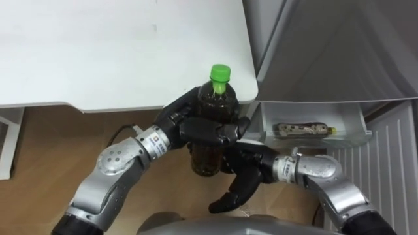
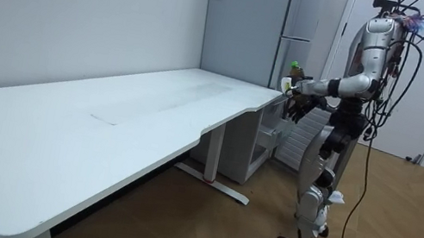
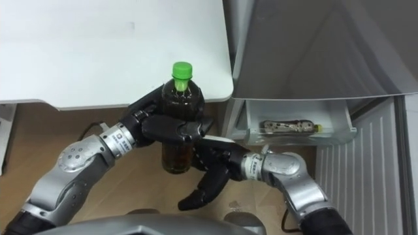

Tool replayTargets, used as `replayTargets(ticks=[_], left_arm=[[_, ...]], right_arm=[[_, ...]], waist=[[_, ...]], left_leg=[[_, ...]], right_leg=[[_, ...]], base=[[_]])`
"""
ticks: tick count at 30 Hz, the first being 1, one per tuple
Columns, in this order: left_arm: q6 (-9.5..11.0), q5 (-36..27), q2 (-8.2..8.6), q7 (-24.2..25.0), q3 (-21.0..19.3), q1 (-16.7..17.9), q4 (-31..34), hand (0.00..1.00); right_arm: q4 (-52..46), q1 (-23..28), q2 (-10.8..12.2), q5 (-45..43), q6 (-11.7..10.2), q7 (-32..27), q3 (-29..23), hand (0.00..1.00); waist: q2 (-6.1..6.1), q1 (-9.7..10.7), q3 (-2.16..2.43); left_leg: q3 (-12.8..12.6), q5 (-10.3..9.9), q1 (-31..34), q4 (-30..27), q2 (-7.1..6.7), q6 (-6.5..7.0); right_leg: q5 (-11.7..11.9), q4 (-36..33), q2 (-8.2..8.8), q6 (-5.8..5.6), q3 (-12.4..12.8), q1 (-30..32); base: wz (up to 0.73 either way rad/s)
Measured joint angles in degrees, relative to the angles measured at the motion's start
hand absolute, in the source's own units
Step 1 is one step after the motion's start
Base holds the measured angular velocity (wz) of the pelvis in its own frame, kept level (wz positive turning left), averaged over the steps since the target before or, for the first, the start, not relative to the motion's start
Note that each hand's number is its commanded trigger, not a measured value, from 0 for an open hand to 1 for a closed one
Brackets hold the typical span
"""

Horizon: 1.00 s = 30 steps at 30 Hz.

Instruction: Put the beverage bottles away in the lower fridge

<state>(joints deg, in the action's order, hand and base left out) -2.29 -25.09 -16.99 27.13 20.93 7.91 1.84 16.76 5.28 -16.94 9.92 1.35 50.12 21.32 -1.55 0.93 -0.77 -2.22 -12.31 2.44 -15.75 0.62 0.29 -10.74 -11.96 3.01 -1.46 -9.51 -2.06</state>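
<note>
A dark drink bottle [image 1: 213, 124] with a green cap [image 1: 220, 72] stands upright in mid-air off the corner of the white table [image 1: 117, 52]. My left hand [image 1: 196, 127] is curled round its middle. My right hand [image 1: 245, 175] hangs just beside and below the bottle, fingers open and pointing sideways toward it, holding nothing. In the open lower fridge drawer [image 1: 313, 140] another bottle [image 1: 304, 128] lies on its side. In the room view I stand at the table's far end, in front of the fridge [image 2: 298, 29], with the bottle [image 2: 292, 78] held out.
The grey fridge front [image 1: 339, 46] rises above the drawer. The opened lower door [image 1: 392, 163] with ribbed white lining stands at the right. Wooden floor [image 1: 46, 170] lies below the table's edge.
</note>
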Motion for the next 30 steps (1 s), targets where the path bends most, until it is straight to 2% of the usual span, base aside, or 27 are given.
replayTargets(ticks=[6, 11, 19, 20, 21, 30], left_arm=[[1.04, 0.00, -0.06, -0.03, 0.38, -0.03, 0.00, 1.00], [1.87, 0.00, -0.29, -0.17, 1.05, -0.03, 0.00, 1.00], [2.95, 0.00, -1.56, -0.65, 3.86, -0.03, -0.01, 1.00], [3.22, -0.04, -1.71, -0.71, 4.10, -0.03, -0.01, 1.00], [3.39, -0.05, -1.84, -0.71, 4.20, -0.03, -0.01, 1.00], [3.93, -0.09, -2.54, -1.71, 5.62, -0.03, -0.01, 1.00]], right_arm=[[0.04, -0.07, -0.10, 7.22, 0.00, -0.25, 0.00, 0.00], [0.10, -0.07, -0.17, 8.66, 0.00, -0.29, 0.06, 0.00], [0.16, 0.06, -1.35, 13.25, 0.00, -1.44, 2.81, 0.00], [0.16, 0.08, -1.66, 14.24, 0.00, -1.64, 3.32, 0.77], [0.16, 0.22, -1.73, 15.17, 0.00, -2.07, 3.80, 1.00], [0.47, 0.29, -1.73, 16.75, 0.00, -4.91, 5.59, 1.00]], waist=[[-0.07, 0.18, -0.06], [-0.35, 0.17, -0.29], [-0.45, 0.13, -0.39], [-0.42, 0.14, -0.41], [-0.41, 0.12, -0.41], [-0.05, 0.04, -0.62]], left_leg=[[0.00, 0.00, 0.02, -0.03, 0.03, 0.00], [-0.01, -0.01, 0.11, 0.10, 0.02, 0.00], [-0.02, -0.01, -0.02, 0.39, -0.07, 0.00], [-0.03, -0.01, 0.02, 0.40, -0.07, 0.00], [-0.03, -0.01, 0.01, 0.40, -0.06, 0.00], [-0.03, -0.01, 0.01, 0.55, -0.07, 0.00]], right_leg=[[0.01, -0.24, 0.05, 0.02, -0.09, 0.06], [0.01, -0.27, 0.06, 0.02, -0.15, 0.21], [0.01, 0.16, 0.08, 0.02, -0.04, 0.12], [0.01, 0.20, 0.08, 0.02, -0.04, 0.12], [0.01, 0.20, 0.08, 0.02, -0.03, 0.12], [0.01, 0.20, 0.06, 0.02, -0.03, 0.14]], base=[[0.00], [0.00], [0.00], [0.00], [0.00], [0.00]])
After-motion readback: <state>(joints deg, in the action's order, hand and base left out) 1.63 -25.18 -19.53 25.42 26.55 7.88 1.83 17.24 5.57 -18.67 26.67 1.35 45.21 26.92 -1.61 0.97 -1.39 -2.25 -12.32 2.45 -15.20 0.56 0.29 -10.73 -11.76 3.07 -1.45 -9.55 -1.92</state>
